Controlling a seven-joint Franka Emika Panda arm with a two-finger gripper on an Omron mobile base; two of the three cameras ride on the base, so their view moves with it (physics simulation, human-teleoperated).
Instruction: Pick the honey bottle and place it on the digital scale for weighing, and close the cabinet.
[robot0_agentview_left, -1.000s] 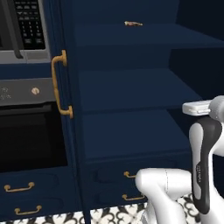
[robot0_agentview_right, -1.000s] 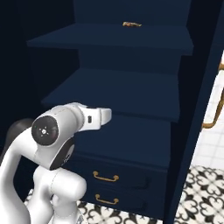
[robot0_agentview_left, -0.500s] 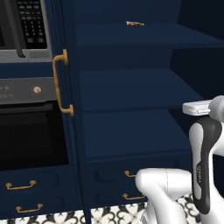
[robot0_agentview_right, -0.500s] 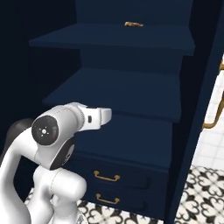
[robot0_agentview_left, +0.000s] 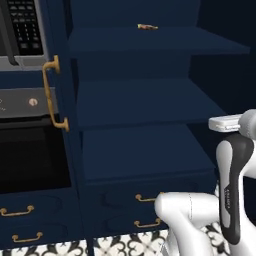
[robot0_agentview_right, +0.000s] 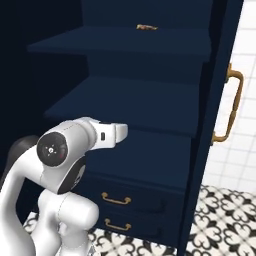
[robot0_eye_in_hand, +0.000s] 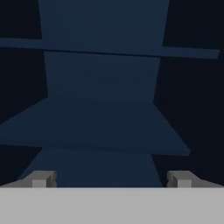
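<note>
The tall navy cabinet (robot0_agentview_left: 145, 100) (robot0_agentview_right: 130, 100) stands open in front of me, its shelves bare in the hand view (robot0_eye_in_hand: 100, 122). Its left door (robot0_agentview_left: 60, 75) and right door (robot0_agentview_right: 215, 100) are swung out, each with a long brass handle. A small amber-brown thing (robot0_agentview_left: 147, 27) (robot0_agentview_right: 146, 27) lies at the back of the top shelf; it is too small to tell whether it is the honey bottle. The digital scale is out of view. My gripper (robot0_eye_in_hand: 111, 179) is open and holds nothing, its fingertips (robot0_eye_in_hand: 43, 178) wide apart, facing the shelves from a distance.
Left of the cabinet are a microwave (robot0_agentview_left: 22, 30) and a dark oven (robot0_agentview_left: 30, 155) above low drawers. The cabinet's own drawers (robot0_agentview_left: 145, 200) (robot0_agentview_right: 117, 200) have short brass pulls. Patterned floor tiles (robot0_agentview_right: 225, 225) and a white tiled wall (robot0_agentview_right: 245, 60) lie to the right.
</note>
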